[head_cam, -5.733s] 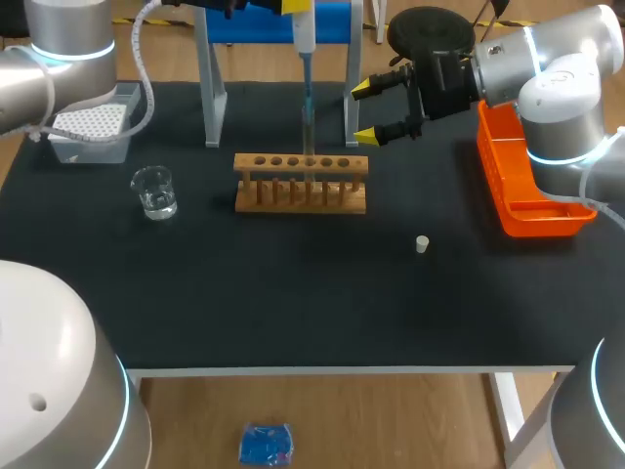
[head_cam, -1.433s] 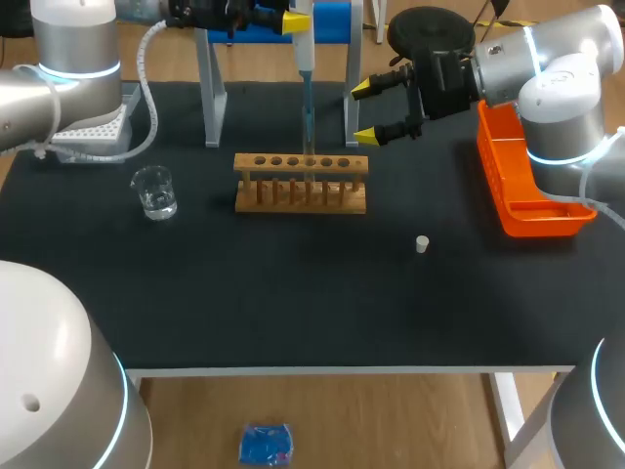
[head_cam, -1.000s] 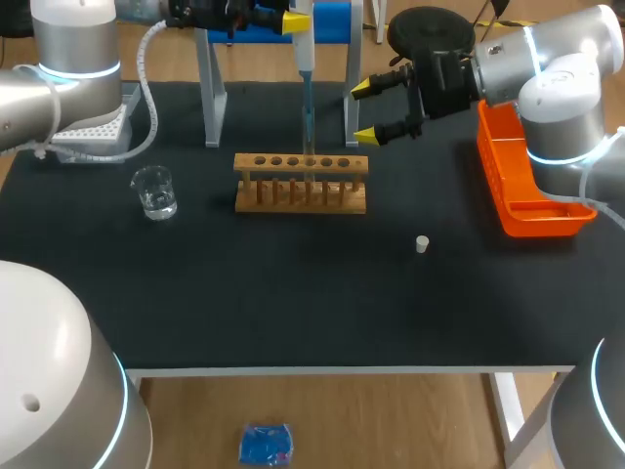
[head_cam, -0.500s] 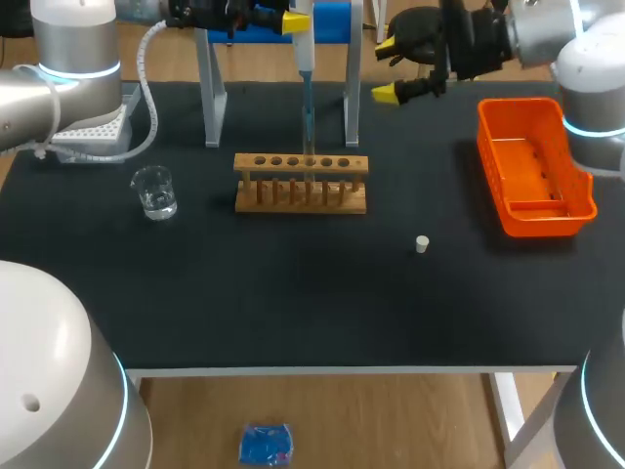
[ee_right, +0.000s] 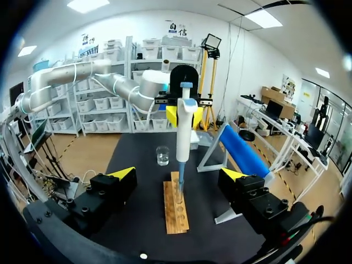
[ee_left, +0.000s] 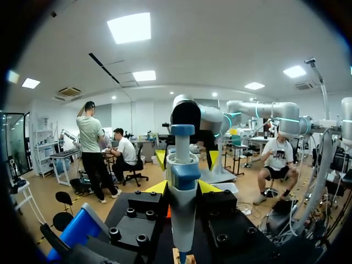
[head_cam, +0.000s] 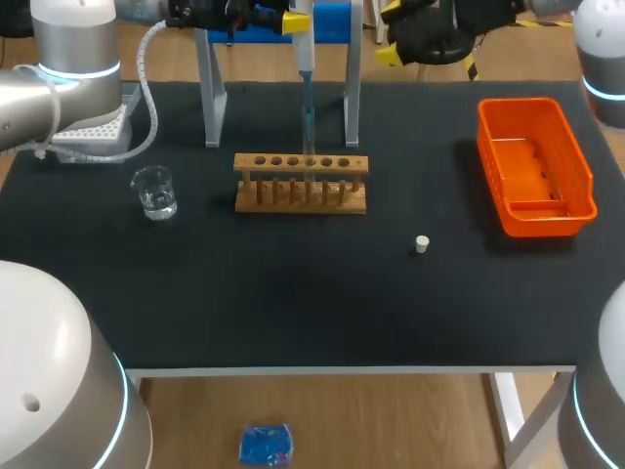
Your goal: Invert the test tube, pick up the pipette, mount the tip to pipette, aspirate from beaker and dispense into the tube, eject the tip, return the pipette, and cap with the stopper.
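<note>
One pipette (head_cam: 305,59) vertical, tip down, over wooden rack (head_cam: 301,184)

tabletop (head_cam: 293,293): we see a matt black, cloth-like cover
rack (head_cam: 301,183): we see pale, bare wood
beaker (head_cam: 154,192): we see clear, glossy glass
bin (head_cam: 547,217): we see smooth, shiny orange plastic
pipette (head_cam: 305,49): we see smooth white and blue plastic

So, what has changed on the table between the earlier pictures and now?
The right gripper, open, has pulled back from beside the rack toward the table's far edge, uncovering the orange tray. The left gripper shifted a little early on and still holds the pipette over the rack. The rack, the beaker and the stopper have not moved.
</note>
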Controlling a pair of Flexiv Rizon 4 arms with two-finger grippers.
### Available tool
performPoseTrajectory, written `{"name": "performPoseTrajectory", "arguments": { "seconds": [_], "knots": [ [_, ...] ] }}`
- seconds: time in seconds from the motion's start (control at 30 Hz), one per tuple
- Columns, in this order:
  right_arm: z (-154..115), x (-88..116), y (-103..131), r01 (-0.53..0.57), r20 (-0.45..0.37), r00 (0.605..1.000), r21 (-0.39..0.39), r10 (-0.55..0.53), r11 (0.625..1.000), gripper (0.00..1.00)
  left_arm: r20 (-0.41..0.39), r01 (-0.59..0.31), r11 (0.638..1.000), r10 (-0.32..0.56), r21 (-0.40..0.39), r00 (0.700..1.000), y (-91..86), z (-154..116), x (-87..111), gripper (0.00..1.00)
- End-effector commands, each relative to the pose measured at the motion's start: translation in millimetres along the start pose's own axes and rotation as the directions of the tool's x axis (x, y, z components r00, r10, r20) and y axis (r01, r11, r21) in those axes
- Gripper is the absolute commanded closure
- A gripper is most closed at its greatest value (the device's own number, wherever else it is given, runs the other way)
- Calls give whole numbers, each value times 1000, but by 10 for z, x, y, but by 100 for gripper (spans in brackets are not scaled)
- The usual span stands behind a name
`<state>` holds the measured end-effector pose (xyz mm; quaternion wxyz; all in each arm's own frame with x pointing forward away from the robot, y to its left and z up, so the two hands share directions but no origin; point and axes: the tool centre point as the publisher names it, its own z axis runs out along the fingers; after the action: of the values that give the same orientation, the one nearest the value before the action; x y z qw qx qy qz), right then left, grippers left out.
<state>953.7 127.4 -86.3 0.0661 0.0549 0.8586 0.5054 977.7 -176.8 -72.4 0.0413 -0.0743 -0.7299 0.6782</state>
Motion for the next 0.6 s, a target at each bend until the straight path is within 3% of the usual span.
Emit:
{"name": "performPoseTrajectory", "arguments": {
  "seconds": [0.03, 0.17, 0.6],
  "knots": [
    [-58, 10, 136, 1, 16, 1000, 66, -2, 998, 0, 3, -2, 1000, 2, 2, 1000, 1, 7, 8, 100],
    [-94, -30, 231, 6, 42, 999, 76, -9, 997, 0, 3, -2, 1000, 2, 2, 1000, 1, 7, 8, 100],
    [-94, -30, 231, 6, 42, 999, 76, -9, 997, 0, 3, -2, 1000, 2, 2, 1000, 1, 7, 8, 100]
  ]
}}
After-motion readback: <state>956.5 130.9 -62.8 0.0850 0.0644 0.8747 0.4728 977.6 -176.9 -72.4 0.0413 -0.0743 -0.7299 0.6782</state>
